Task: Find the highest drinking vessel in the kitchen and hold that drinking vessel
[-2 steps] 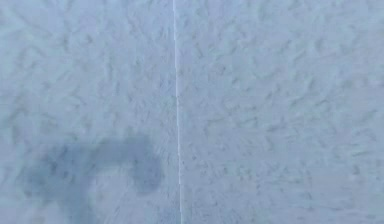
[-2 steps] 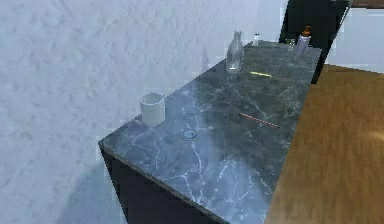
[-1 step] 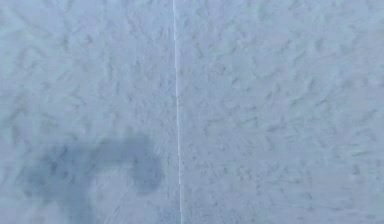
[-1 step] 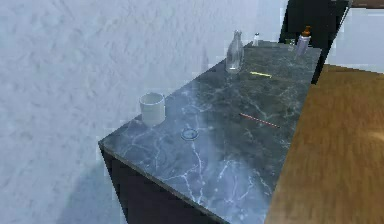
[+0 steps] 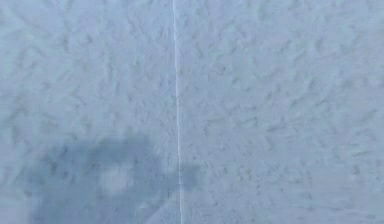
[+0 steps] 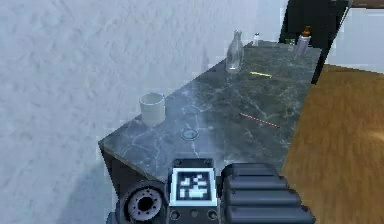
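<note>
Glassy and pale, the cup [image 6: 152, 108] stands beyond the tool [image 6: 140, 205] on the dark marble tabletop [image 6: 215, 110]. I'd judge it light, stiff, slick and breakable, best taken around its middle. Whether the tool holds anything, I cannot tell. The arm side view gives cup and tabletop; the forward view faces textured wall [image 5: 270, 100].

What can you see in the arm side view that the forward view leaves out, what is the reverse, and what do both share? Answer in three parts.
Arm side view's own: a dark marble counter carrying a pale cup, a clear bottle, a yellow-green stick and a pink stick. There is wooden floor beside it, and a white marked square at the bottom edge.
Forward view's own: a thin white upright line running down the wall.
Shared: pale rough-textured wall, which in the arm side view stands left of the counter.
</note>
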